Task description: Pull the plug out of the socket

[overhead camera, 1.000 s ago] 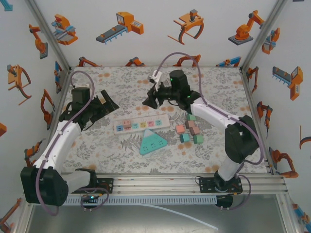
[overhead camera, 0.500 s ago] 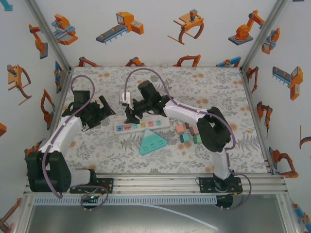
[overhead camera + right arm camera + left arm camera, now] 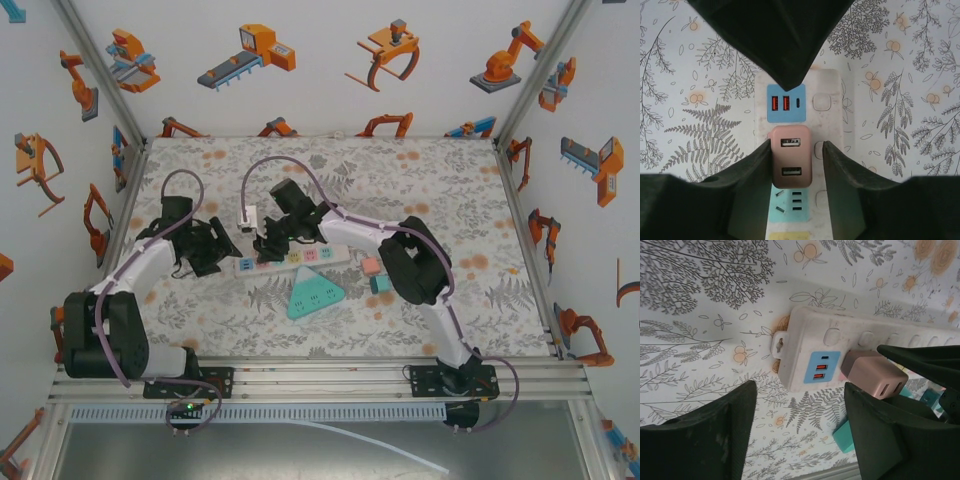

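Floral-print counter [image 3: 450,180], boxed in by white walls [image 3: 300,90] dotted with robot drawings. A white strip [image 3: 325,254] lies mid-frame, with the pink plug [image 3: 791,157] seated in it beside a blue USB panel [image 3: 785,103]. The right claw [image 3: 796,145] straddles the plug, nearly together: the frame-left finger [image 3: 757,170] touches it, with a sliver of gap opposite. The left claw [image 3: 800,387] is spread apart and empty over the strip's end.

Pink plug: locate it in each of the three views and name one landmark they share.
Top external: the pink plug sits near the left end of the white strip, under the right pincer.
Left wrist: right of centre, standing out of the strip.
Right wrist: low centre, between the pincer's fingers.
Shared landmark: the blue USB panel, beside the plug at the strip's end.
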Controlling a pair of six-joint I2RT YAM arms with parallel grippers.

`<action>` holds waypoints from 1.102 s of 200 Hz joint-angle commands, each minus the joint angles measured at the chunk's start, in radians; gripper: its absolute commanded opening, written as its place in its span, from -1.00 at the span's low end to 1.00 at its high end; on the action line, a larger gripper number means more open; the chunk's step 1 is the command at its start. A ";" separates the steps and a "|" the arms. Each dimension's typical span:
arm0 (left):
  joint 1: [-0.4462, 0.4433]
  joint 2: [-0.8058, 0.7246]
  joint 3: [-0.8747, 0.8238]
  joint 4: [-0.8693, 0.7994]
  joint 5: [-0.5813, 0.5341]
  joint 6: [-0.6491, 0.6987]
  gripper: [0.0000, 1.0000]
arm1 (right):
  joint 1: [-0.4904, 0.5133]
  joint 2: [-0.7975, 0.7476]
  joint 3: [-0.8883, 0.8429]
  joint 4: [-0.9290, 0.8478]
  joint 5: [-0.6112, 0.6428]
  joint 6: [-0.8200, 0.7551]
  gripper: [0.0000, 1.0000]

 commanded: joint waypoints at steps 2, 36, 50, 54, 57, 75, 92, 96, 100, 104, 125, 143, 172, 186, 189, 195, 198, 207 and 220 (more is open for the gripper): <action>0.003 0.066 0.001 0.018 0.108 0.026 0.25 | 0.010 0.011 0.052 -0.028 -0.009 -0.012 -0.26; 0.003 0.135 0.021 0.024 0.121 0.025 0.08 | 0.014 0.018 0.081 -0.055 -0.012 -0.012 -0.41; 0.003 0.158 0.032 0.009 0.118 0.031 0.05 | 0.016 0.016 0.088 -0.061 -0.011 -0.014 -0.45; 0.003 0.165 0.035 0.002 0.113 0.033 0.05 | 0.017 0.016 0.088 -0.063 -0.010 -0.014 -0.45; 0.003 0.171 0.037 -0.006 0.109 0.035 0.05 | 0.017 0.016 0.088 -0.065 -0.011 -0.014 -0.46; 0.003 0.190 0.048 -0.020 0.096 0.047 0.00 | 0.019 0.013 0.093 -0.068 -0.008 -0.014 -0.49; 0.003 0.206 0.053 -0.033 0.085 0.047 -0.03 | 0.022 0.010 0.101 -0.071 -0.008 -0.013 -0.51; 0.003 0.211 0.053 -0.037 0.081 0.047 -0.03 | 0.024 0.009 0.104 -0.071 -0.008 -0.014 -0.51; 0.003 0.214 0.055 -0.042 0.075 0.046 -0.04 | 0.024 0.008 0.107 -0.072 -0.009 -0.014 -0.51; 0.003 0.218 0.056 -0.047 0.069 0.046 -0.04 | 0.024 0.007 0.110 -0.074 -0.011 -0.014 -0.52; 0.003 0.224 0.054 -0.060 0.048 0.052 -0.04 | 0.025 0.004 0.131 -0.082 -0.012 -0.012 -0.55; 0.003 0.221 0.051 -0.071 0.027 0.057 -0.04 | 0.025 0.000 0.143 -0.082 -0.023 -0.008 -0.57; 0.003 0.219 0.042 -0.074 0.009 0.061 -0.03 | 0.025 -0.008 0.150 -0.081 -0.026 -0.007 -0.61; 0.003 0.214 0.039 -0.073 0.007 0.059 -0.03 | 0.025 -0.012 0.147 -0.082 -0.020 -0.007 -0.61; 0.003 0.212 0.040 -0.073 0.008 0.059 -0.03 | 0.025 -0.014 0.147 -0.082 -0.019 -0.006 -0.61; 0.004 0.208 0.040 -0.073 0.008 0.060 -0.03 | 0.025 -0.017 0.148 -0.084 -0.017 -0.006 -0.62; 0.004 0.205 0.041 -0.073 0.008 0.059 -0.03 | 0.025 -0.019 0.148 -0.082 -0.017 -0.006 -0.62; 0.005 0.196 0.046 -0.073 0.009 0.060 -0.03 | 0.025 -0.026 0.149 -0.082 -0.015 -0.006 -0.62; 0.005 0.176 0.058 -0.073 0.009 0.059 -0.01 | 0.025 -0.040 0.154 -0.082 -0.006 0.003 -0.62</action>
